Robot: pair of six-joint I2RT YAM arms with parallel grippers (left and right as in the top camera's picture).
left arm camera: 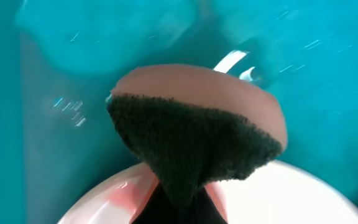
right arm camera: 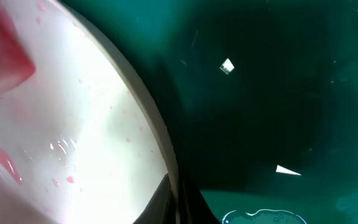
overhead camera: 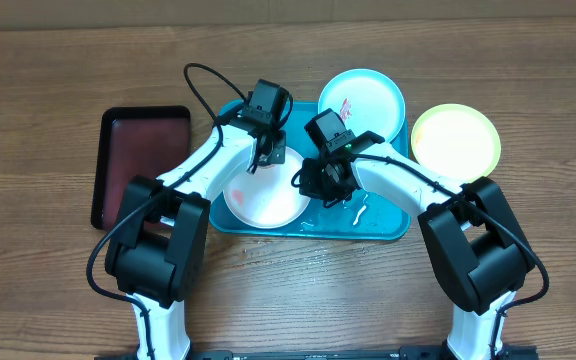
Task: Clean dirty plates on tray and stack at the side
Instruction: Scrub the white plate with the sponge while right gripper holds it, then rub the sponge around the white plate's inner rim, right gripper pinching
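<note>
Pinched in left pincer (overhead camera: 268, 157), brown-green sponge (left arm camera: 197, 143) above red-smeared white plate (overhead camera: 258, 202) inside tray (overhead camera: 383, 226). Right pincer (overhead camera: 318, 185) clamped on that plate's right rim. Cyan plate (overhead camera: 363, 100) at tray's far corner, yellow-green plate (overhead camera: 455, 138) beside it.

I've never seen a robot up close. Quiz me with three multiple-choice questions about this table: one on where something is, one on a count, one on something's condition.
1. Where is the yellow-green plate?
A) on the black tray
B) on the wooden table, right of the turquoise tray
C) on the floor

2. How many round plates are in view?
A) two
B) three
C) five

3. What condition is the white plate in?
A) spotless
B) snapped in half
C) smeared with red

Answers:
1 B: the overhead view shows it on the wood, off the tray.
2 B: white, yellow-green and the pale cyan plate.
3 C: both wrist views show red smears on it, one of them beside the sponge.
</note>
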